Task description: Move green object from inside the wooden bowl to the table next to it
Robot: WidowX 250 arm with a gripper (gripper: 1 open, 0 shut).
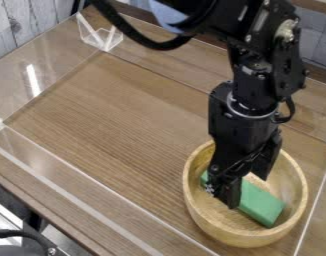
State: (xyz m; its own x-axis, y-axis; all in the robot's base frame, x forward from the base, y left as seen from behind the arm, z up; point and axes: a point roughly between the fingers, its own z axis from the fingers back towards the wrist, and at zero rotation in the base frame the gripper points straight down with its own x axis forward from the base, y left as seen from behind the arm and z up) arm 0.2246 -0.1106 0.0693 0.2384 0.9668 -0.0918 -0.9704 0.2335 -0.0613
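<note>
Hovering gripper [230,184] inside wooden bowl [289,228], pointing down, jaws wide, nothing held. Green object [261,205] lies flat on bowl floor, long axis diagonal toward bowl's near-right rim; fingertips at its upper-left end, contact unclear. Table [112,110] bare left of bowl.

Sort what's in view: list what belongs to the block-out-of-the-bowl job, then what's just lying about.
Job:
- green block, in the bowl
- wooden bowl
- table, where it goes
- end effector, open, down over the block

Lying about:
- clear walls round the table
- clear folded stand at the far corner
</note>
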